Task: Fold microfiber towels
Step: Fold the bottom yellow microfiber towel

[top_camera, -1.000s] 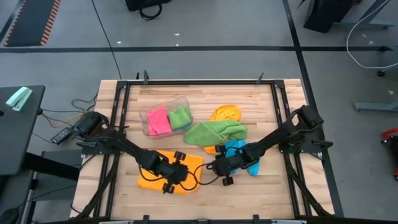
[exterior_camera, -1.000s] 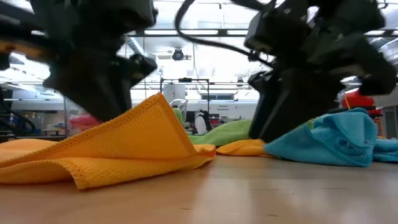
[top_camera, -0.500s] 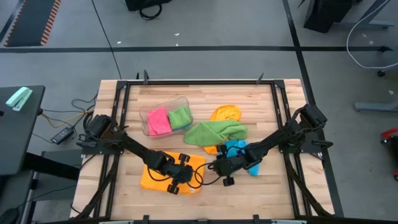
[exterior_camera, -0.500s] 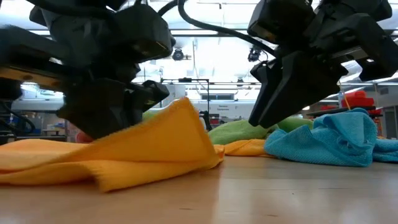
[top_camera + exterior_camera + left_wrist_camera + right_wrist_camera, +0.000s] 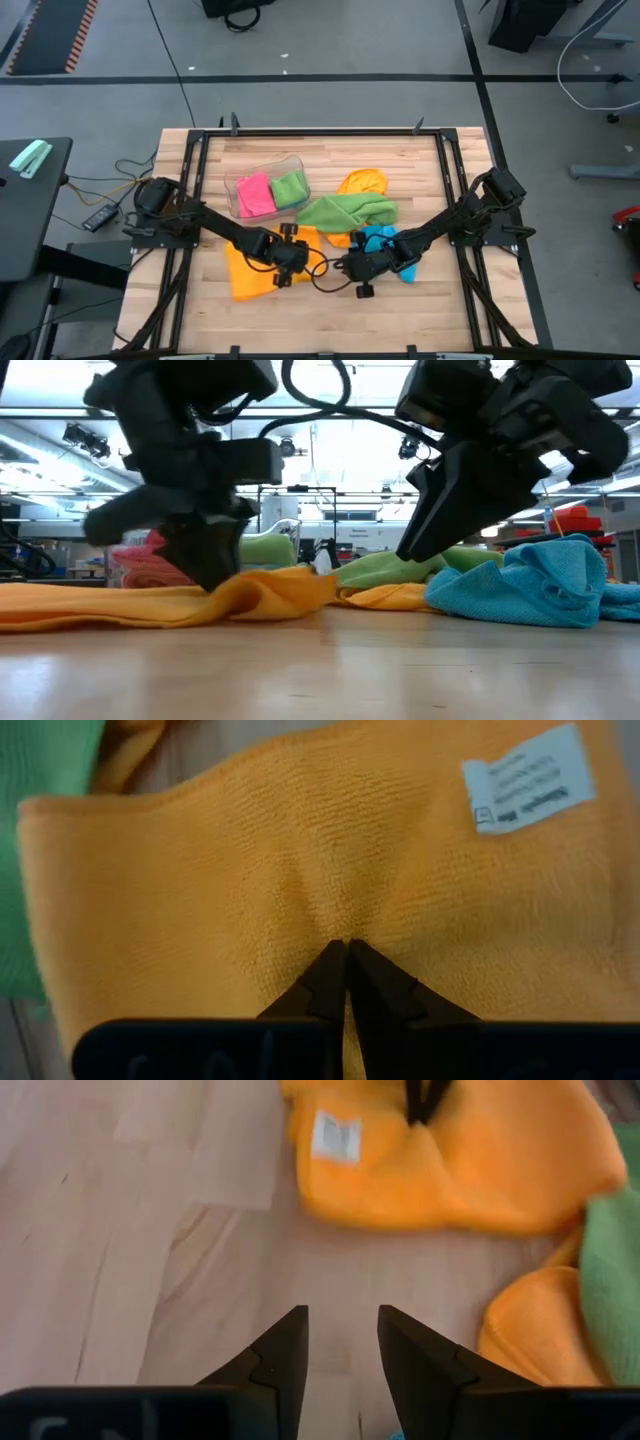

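The left pincer [image 5: 346,952] is pinching a fold of the orange towel [image 5: 250,270] on the worktop [image 5: 330,315]. The right pincer [image 5: 342,1342] is hovering just beside it, fingers parted and empty.

— Where's the left arm?
— It reaches in from the left edge toward the middle, wrist bent down, and the left gripper [image 5: 345,982] is low, its fingers pinched together.
— And the right?
— It angles in from the right. The right gripper [image 5: 342,1342] hovers near the middle, fingers parted, apparently holding nothing.
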Controlling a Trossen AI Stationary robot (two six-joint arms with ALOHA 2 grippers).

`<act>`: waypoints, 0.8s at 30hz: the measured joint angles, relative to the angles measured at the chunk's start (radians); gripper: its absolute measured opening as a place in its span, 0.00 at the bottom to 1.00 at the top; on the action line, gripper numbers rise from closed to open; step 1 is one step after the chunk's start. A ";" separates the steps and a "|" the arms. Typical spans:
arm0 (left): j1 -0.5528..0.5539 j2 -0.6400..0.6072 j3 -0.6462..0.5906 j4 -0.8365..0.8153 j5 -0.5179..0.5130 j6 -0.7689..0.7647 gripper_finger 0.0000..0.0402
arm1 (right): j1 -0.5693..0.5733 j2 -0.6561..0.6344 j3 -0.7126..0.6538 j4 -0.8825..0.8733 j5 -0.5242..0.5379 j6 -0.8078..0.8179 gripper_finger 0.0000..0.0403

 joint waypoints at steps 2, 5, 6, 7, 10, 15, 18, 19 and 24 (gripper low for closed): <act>-0.001 -0.024 0.000 -0.018 0.003 0.000 0.06 | 0.000 0.000 0.000 0.007 0.004 0.028 0.33; -0.006 -0.050 0.001 -0.033 0.004 -0.001 0.05 | 0.001 0.000 0.000 0.020 0.004 0.053 0.33; -0.010 -0.052 0.001 -0.033 0.004 -0.003 0.05 | 0.001 0.000 0.000 0.029 0.004 0.057 0.33; -0.011 -0.054 0.001 -0.034 0.004 -0.003 0.05 | 0.001 0.000 0.000 0.038 0.004 0.057 0.33; -0.018 -0.056 0.003 -0.034 0.004 -0.003 0.05 | 0.001 0.000 0.000 0.058 0.007 0.060 0.34; -0.044 -0.057 0.003 -0.076 0.005 -0.003 0.06 | 0.002 0.001 0.000 0.002 0.007 0.165 0.38; -0.059 -0.057 0.003 -0.093 0.005 0.007 0.06 | 0.002 0.001 -0.001 -0.010 0.010 0.172 0.39; -0.063 -0.058 0.003 -0.093 0.006 0.014 0.05 | 0.002 0.001 -0.001 0.000 0.012 0.157 0.39; -0.068 -0.058 0.004 -0.076 0.005 0.042 0.04 | 0.002 0.001 -0.001 0.048 0.094 0.065 0.39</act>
